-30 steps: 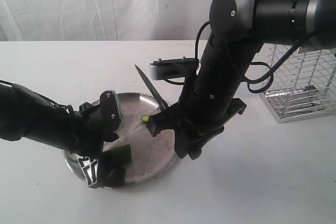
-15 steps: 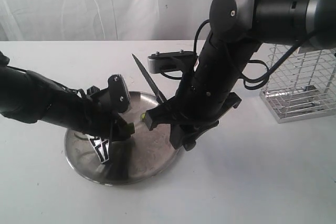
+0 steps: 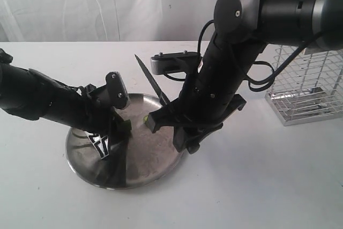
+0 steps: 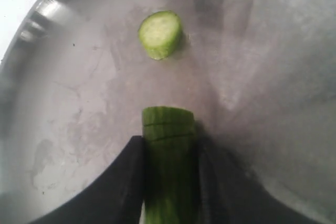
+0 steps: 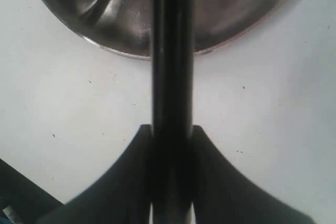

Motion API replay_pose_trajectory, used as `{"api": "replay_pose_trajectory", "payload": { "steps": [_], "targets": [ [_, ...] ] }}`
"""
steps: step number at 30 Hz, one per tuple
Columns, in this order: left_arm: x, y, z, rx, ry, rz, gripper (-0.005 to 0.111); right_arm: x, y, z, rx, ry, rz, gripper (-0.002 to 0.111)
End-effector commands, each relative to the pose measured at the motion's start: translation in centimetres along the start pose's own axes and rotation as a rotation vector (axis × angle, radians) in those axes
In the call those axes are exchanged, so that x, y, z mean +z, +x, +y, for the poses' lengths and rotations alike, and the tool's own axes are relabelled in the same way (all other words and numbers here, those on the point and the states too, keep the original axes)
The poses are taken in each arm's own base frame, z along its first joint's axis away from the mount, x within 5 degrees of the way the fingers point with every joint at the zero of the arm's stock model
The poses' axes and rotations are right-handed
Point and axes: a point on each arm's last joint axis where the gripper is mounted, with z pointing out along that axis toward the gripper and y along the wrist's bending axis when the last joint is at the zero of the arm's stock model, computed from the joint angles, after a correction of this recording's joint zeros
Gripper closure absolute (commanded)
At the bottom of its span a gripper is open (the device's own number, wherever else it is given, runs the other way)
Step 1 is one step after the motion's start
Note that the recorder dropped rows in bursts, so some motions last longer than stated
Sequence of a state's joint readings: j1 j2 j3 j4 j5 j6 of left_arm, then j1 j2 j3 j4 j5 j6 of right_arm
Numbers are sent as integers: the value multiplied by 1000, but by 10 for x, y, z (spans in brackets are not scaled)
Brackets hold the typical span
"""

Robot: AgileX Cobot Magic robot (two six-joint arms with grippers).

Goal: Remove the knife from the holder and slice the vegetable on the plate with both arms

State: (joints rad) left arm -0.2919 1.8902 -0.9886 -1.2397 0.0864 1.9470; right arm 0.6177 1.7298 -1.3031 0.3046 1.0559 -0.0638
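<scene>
My left gripper (image 4: 170,148) is shut on the green vegetable (image 4: 170,129), whose cut end with two score lines sticks out past the black fingers (image 4: 123,179). It lies low over the steel plate (image 4: 79,93). A round cut slice (image 4: 160,34) rests on the plate just beyond it. In the exterior view the left gripper (image 3: 119,127) holds the vegetable (image 3: 126,125) at the plate's (image 3: 153,159) left middle. My right gripper (image 5: 171,135) is shut on the knife (image 5: 171,66). The knife's dark blade (image 3: 151,80) slants up and away over the plate's far edge, behind the slice (image 3: 146,117).
The wire holder (image 3: 306,87) stands on the white table at the right, beyond the right arm's elbow. The right arm's bulk (image 3: 220,89) hangs over the plate's right rim. A white curtain closes the back. The plate's rim (image 5: 131,53) shows in the right wrist view.
The left gripper has closed on the vegetable and carried it from the plate's near side toward its left middle. The right arm with the knife shifted slightly left, then held still.
</scene>
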Motion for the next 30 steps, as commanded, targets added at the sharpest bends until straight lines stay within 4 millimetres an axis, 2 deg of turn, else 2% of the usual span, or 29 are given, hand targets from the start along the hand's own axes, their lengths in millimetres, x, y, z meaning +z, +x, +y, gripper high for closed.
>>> {"api": "replay_pose_trajectory", "payload": {
  "steps": [1, 5, 8, 14, 18, 22, 26, 27, 30],
  "targets": [
    [-2, -3, -2, -8, 38, -29, 102, -4, 0, -2, -10, 3, -14, 108],
    [-2, -6, -9, 21, 111, -59, 80, -4, 0, -2, -10, 3, -14, 108],
    [-2, -6, -8, 12, 102, -54, 63, -4, 0, -2, -10, 3, -14, 108],
    [-2, -3, -3, -36, 43, -23, 46, -4, 0, -2, 7, 3, -17, 108],
    [-16, -12, 3, -106, -2, -49, 43, -4, -1, -2, 27, 4, -28, 108],
    [-50, -33, 9, -215, -53, -146, 43, 2, -3, -3, 78, 4, -16, 108],
    [-80, -50, 13, -250, -98, -234, 45, 17, 2, 0, 115, -32, 27, 108],
    [-84, -51, 14, -272, -117, -248, 47, 22, 3, 4, 111, -38, 37, 108],
    [-87, -51, 21, -354, -188, -251, 69, 38, 6, 19, 101, -40, 43, 108]
  ]
}}
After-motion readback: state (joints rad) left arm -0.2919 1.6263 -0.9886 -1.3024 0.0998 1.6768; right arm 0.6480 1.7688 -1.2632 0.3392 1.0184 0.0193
